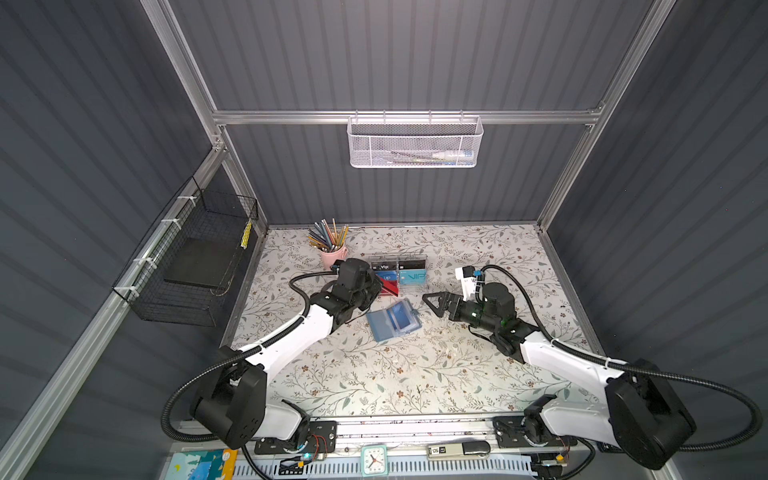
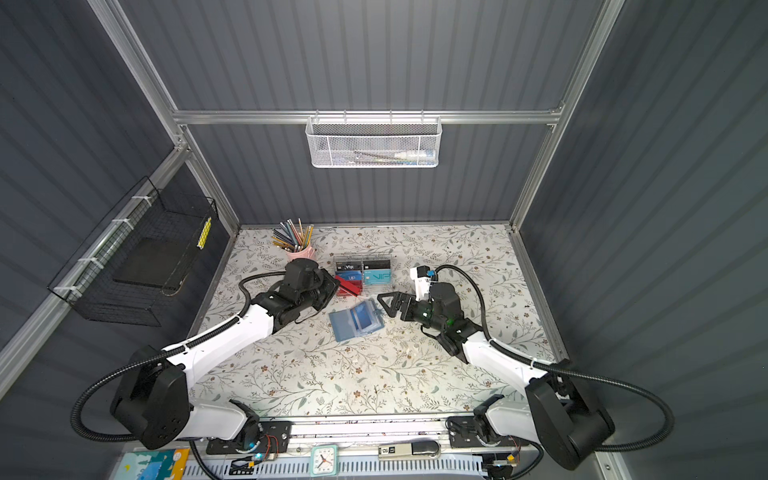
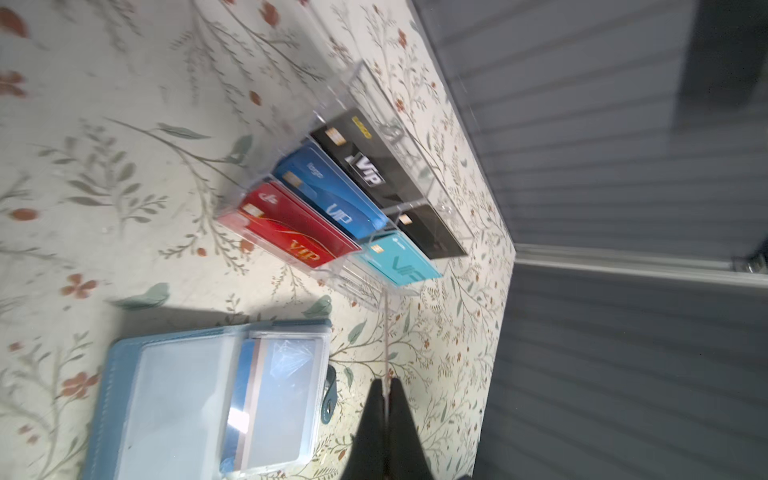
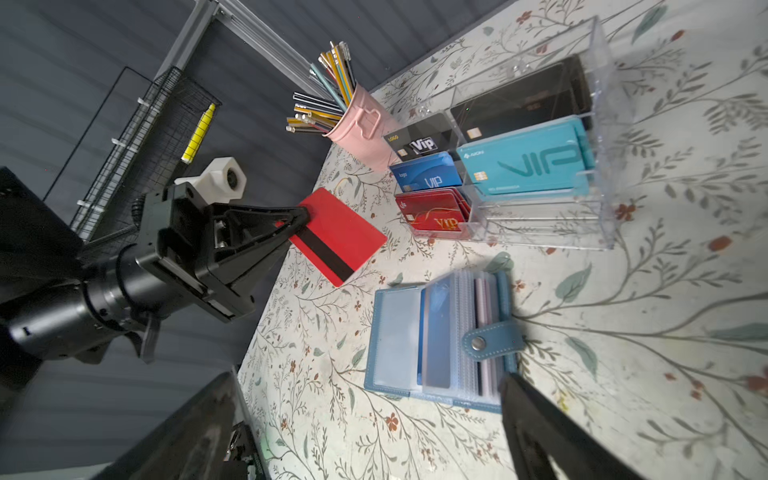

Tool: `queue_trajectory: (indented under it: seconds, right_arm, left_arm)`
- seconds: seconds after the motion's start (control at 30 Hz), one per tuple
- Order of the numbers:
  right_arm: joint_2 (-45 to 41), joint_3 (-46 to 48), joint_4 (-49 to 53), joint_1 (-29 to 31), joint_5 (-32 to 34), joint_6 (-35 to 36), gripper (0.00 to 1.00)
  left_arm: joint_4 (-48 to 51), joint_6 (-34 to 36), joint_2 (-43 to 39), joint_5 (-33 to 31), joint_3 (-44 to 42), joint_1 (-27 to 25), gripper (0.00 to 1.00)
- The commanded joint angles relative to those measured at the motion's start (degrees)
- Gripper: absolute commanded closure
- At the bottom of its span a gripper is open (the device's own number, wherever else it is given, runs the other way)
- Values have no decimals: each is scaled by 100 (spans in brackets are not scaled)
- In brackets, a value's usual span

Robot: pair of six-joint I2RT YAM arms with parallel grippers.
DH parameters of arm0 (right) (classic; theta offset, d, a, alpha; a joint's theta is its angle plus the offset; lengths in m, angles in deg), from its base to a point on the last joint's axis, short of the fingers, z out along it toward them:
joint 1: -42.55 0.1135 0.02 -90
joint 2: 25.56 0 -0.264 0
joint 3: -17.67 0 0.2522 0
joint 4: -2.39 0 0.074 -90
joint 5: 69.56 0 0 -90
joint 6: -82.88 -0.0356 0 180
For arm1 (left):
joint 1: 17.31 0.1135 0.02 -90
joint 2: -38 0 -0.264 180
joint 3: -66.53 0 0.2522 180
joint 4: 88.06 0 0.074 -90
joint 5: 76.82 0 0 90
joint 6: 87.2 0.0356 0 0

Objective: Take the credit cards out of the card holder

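Blue-grey card holder [image 1: 392, 322]: laid open near the middle of the floral table [image 1: 374, 382], clear sleeves fanned, snap tab [image 4: 492, 343] turned toward the right arm.
Blue card [image 4: 434, 332]: seated in one sleeve. Further card edges are seen behind it, too thin to be told apart.
Right gripper [image 1: 432, 305]: held just beside the tab side of the holder, fingers spread wide, nothing between them.
Left gripper [image 4: 301, 218]: poised beyond the holder's other side, fingers pressed together on a corner of a red card [image 4: 340, 237] with a black stripe, which is held just in front of the rack.
Clear acrylic rack [image 1: 401, 276]: stood behind the holder, stocked with black, blue, red and teal VIP cards.
Pink cup [image 1: 332, 255]: placed farthest back, filled with pencils.
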Motion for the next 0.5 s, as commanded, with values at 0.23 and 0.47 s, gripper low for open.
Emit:
queue_trajectory:
  seconds: [0.23,0.47]
  right_arm:
    - [-544,-689,2196,524,1289,1328,1]
    - [-430,-859,2349,877,1683,1502,1]
  left_arm:
    - [3296,-2118,432,-805,1566,-31,100]
    - [3405,-3120,958,-362,1932,-32,100]
